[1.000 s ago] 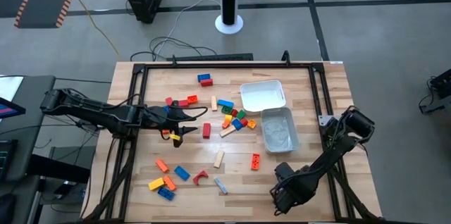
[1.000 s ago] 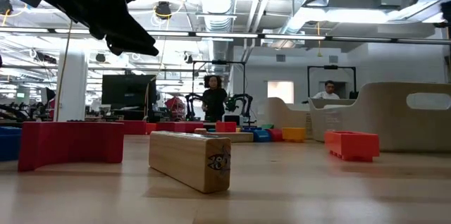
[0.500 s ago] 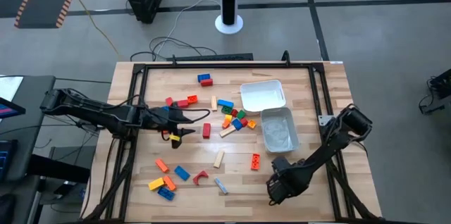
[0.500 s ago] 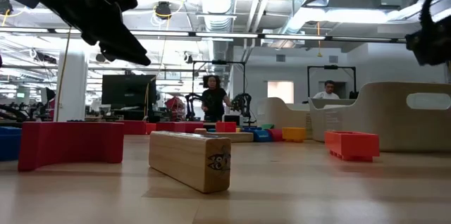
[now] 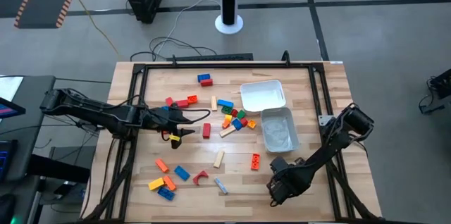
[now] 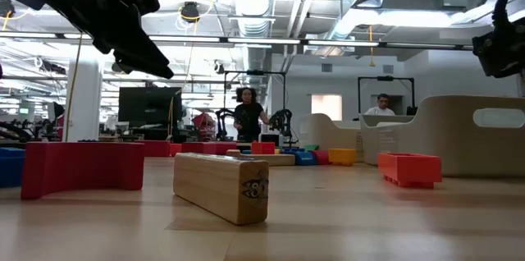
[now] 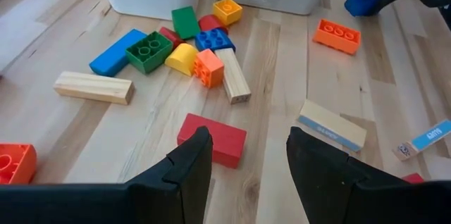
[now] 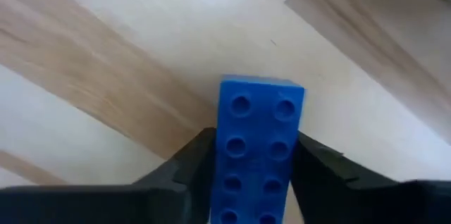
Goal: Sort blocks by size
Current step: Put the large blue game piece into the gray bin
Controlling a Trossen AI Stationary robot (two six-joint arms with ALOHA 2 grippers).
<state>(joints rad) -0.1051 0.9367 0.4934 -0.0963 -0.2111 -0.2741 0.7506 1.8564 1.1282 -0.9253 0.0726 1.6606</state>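
blue block (image 8: pixel 259 153), between right pincer (image 8: pixel 248 182) fingers

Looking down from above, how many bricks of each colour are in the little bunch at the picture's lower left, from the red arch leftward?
Orange bricks: 2
Blue bricks: 2
Yellow brick: 1
Red arch: 1
Total: 6
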